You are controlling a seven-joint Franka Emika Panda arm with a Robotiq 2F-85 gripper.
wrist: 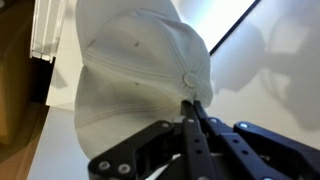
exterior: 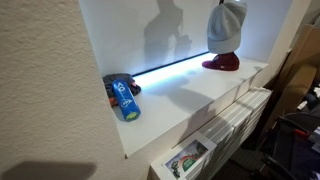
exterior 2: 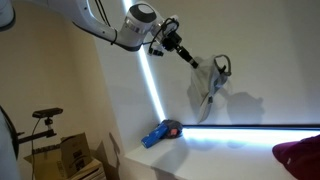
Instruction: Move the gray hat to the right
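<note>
The gray hat (exterior 2: 208, 83) hangs in the air from my gripper (exterior 2: 197, 64), well above the white shelf (exterior 2: 230, 150). In an exterior view it hangs (exterior: 229, 24) just above the maroon cap (exterior: 222, 63). In the wrist view the gray hat (wrist: 130, 65) fills the frame, and my gripper (wrist: 193, 104) has both fingers pressed together on its fabric near the top button. The maroon cap also shows at the edge of the other exterior view.
A blue can (exterior: 124, 101) lies on the shelf (exterior: 180, 100) beside a small dark gray object (exterior: 134, 88); they also show in the other view (exterior 2: 160, 133). A glowing light strip (exterior: 170, 68) runs along the back wall. A white radiator sits below.
</note>
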